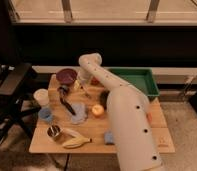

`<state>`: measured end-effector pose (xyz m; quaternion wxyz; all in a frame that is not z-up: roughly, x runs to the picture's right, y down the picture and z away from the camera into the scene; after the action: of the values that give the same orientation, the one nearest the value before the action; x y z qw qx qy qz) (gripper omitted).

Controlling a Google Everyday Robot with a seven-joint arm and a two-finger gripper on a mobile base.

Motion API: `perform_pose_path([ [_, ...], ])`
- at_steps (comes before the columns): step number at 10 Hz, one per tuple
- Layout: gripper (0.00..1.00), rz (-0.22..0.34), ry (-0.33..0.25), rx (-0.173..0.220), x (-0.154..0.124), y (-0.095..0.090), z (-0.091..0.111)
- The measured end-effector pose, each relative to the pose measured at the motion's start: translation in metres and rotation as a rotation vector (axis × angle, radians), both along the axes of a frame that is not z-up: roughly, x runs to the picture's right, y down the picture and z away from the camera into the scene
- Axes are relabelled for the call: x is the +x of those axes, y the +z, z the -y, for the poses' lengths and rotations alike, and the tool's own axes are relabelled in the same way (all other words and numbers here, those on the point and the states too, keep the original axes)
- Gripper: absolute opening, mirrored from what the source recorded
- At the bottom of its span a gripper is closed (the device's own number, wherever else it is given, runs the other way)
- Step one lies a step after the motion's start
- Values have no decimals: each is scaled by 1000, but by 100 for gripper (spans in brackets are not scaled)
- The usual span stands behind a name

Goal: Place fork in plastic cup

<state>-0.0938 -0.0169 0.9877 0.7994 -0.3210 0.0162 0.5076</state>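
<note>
My gripper (78, 85) hangs low over the back left of the wooden table (47, 142), right beside the purple bowl (66, 76). A thin greyish sliver just below and right of it may be the fork (85, 93); I cannot tell whether it is held. The white plastic cup (41, 96) stands upright at the table's left edge, well left of and nearer than the gripper. A larger black utensil (67, 103) lies between them.
A blue cloth (78, 114), an orange fruit (97, 110), a small blue cup (45, 115), a metal cup (54, 131), a banana (76, 142) and a blue sponge (109, 137) lie on the table. A green bin (134, 82) sits back right. A black chair (12, 90) stands at the left.
</note>
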Motion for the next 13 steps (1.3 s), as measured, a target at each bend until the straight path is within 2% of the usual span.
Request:
perform_pose_path([
  [5, 79, -44, -45, -50, -4, 22, -21],
  [6, 72, -52, -58, -63, -6, 27, -27],
  [8, 52, -60, -76, -82, -12, 30, -36],
  [10, 34, -66, -70, -80, -6, 28, -32],
  [12, 12, -69, -71, -80, -3, 25, -29],
  [13, 5, -68, -70, -81, -3, 23, -28],
])
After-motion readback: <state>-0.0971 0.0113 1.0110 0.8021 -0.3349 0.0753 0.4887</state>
